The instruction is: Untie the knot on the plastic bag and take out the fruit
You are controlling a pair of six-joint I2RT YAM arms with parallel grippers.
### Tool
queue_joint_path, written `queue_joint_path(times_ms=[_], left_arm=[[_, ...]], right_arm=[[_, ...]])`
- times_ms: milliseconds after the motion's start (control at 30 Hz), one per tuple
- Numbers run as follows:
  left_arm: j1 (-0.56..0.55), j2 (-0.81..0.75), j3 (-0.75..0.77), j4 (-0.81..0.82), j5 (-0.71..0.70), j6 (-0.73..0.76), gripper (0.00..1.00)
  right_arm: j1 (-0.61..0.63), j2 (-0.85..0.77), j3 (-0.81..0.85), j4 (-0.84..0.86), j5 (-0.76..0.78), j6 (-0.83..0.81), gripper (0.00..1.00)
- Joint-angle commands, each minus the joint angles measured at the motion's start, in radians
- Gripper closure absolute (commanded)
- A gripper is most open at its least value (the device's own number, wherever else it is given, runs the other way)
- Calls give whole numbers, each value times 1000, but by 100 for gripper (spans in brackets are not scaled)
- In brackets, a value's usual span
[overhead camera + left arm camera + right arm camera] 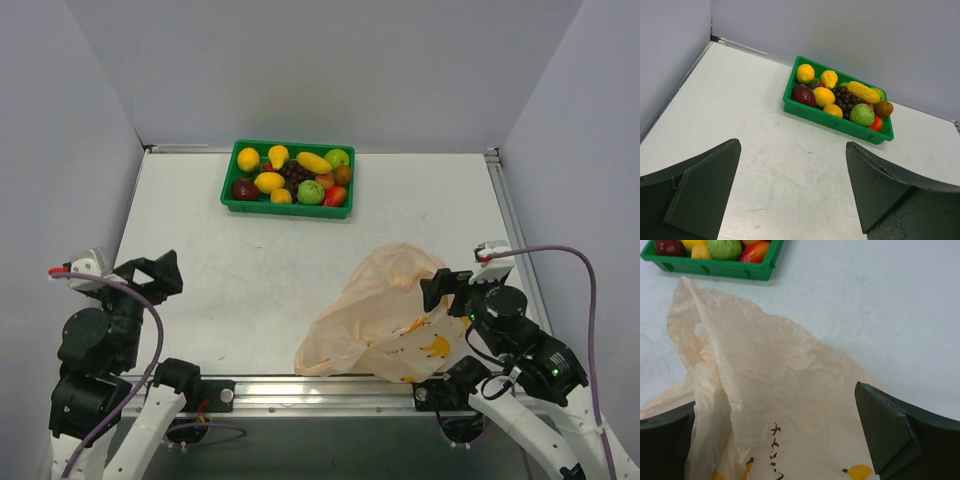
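1. The plastic bag [385,320] lies crumpled and flattish on the white table [250,270], at the near right, just ahead of the right arm's base. Its near edge reaches the metal rail [320,385] at the table's front.
2. Yellow banana prints [436,346] show on the bag's near right part.
3. In the right wrist view a loose fold or handle loop [692,335] rises at the bag's far left end. Whether any knot is tied there cannot be told.
4. The right gripper [440,288] hovers at the bag's right edge. Its jaws are spread wide, with the thin plastic below and between them and nothing clamped.
5. The left gripper [792,150] sits at the near left, well apart from the bag. Its jaws are wide and hold nothing.
6. The fruit [270,182] fills the green tray [285,208] at the far middle of the table: lemon-like yellow ones, a banana, orange ones and green ones.
7. A dark grape bunch [293,173] and a dark red apple [245,189] share the tray.
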Motion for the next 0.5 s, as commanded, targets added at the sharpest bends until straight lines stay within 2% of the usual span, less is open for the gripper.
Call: queue_joint_path(times_ms=[0, 200, 300, 367, 433, 467], left_arm=[[-5, -91, -22, -153, -73, 28, 3], [-20, -229, -85, -161, -146, -10, 3], [-20, -243, -106, -161, -141, -40, 2], [-20, -240, -114, -161, -129, -49, 2], [-20, -223, -114, -158, -110, -50, 2], [-20, -216, -113, -155, -104, -50, 3]], right_arm=[[3, -53, 91, -101, 119, -4, 0], [3, -172, 102, -143, 176, -24, 0], [4, -151, 51, -148, 141, 27, 0], [3, -99, 5, -140, 52, 67, 0], [3, 28, -16, -93, -43, 108, 0], [3, 75, -23, -66, -160, 116, 0]])
